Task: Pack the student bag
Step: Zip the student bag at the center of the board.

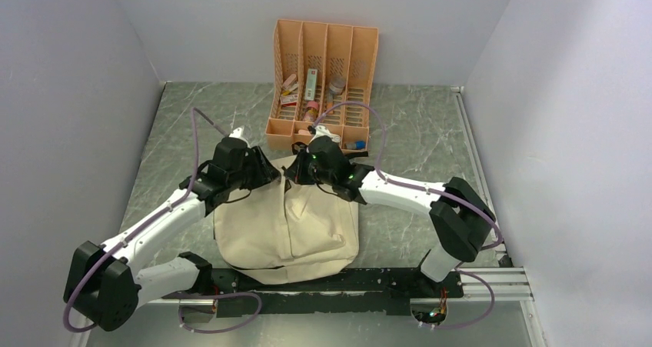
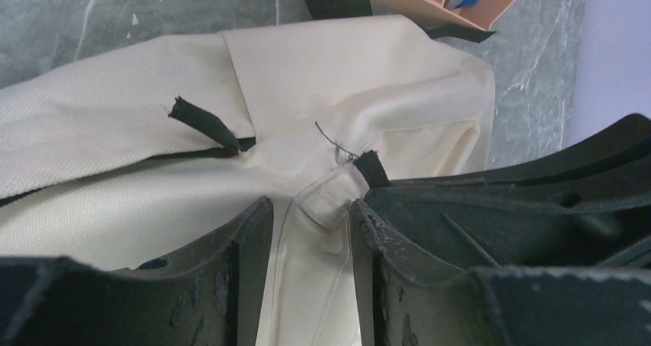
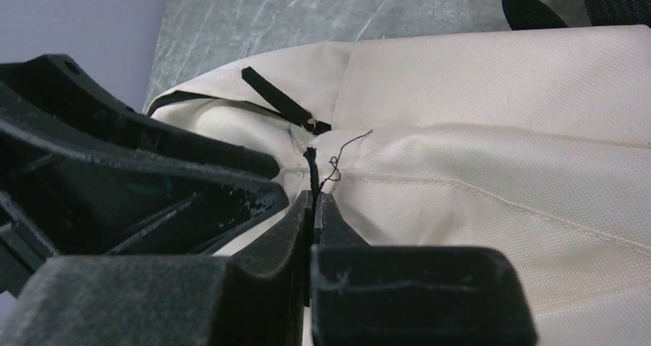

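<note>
Above the marble table, the inward-angled right gripper clamps the student bag; left gripper straddles it half-open.

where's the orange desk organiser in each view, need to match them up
Top external: the orange organiser stands at top centre, just beyond the student bag.
Left wrist: only a corner of it shows, at the top edge, right of centre.
Right wrist: not in it.
Shared landmark: the cream student bag, which is in all three views.
</note>
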`<state>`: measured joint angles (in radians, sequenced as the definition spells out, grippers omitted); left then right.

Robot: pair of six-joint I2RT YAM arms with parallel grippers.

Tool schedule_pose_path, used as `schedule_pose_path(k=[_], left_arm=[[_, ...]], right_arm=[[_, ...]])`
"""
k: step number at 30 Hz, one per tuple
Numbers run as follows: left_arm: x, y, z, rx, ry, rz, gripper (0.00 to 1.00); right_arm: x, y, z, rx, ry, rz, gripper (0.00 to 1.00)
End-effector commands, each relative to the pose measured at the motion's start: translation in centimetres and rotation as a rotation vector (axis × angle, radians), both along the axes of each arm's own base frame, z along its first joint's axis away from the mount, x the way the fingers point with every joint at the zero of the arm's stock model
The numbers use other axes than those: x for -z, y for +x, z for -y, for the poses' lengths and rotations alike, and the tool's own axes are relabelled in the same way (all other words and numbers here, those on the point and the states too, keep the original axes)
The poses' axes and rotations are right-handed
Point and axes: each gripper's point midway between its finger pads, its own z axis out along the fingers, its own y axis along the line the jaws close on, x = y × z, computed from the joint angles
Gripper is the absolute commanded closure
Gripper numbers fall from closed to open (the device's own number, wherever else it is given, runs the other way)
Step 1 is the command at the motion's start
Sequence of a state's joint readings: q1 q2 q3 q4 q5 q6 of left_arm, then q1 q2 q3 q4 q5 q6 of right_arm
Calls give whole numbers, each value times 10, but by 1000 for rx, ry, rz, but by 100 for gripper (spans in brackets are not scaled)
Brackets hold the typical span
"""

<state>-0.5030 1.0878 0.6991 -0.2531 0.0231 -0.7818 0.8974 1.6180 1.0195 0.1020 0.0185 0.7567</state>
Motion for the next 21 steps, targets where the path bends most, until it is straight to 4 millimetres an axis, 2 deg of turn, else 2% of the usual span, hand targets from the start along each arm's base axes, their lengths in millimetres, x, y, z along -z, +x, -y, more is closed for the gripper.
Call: schedule_pose_path(k=[1,7,12,21], left_arm=[[-17,21,0,-35,-22,52,54],[-2,25,-2,-42,-11,29,56],[22,22,-3,-27,12,-11,57],[46,18,-10,-37,41,-42,58]], right_arm=[[-23,3,1,22,58,38,100],[-30,-5,1,-9,57,62,100],[-33,-13,-1,-47,56,77,100],[-21,-34,3,-92,9,63,100]])
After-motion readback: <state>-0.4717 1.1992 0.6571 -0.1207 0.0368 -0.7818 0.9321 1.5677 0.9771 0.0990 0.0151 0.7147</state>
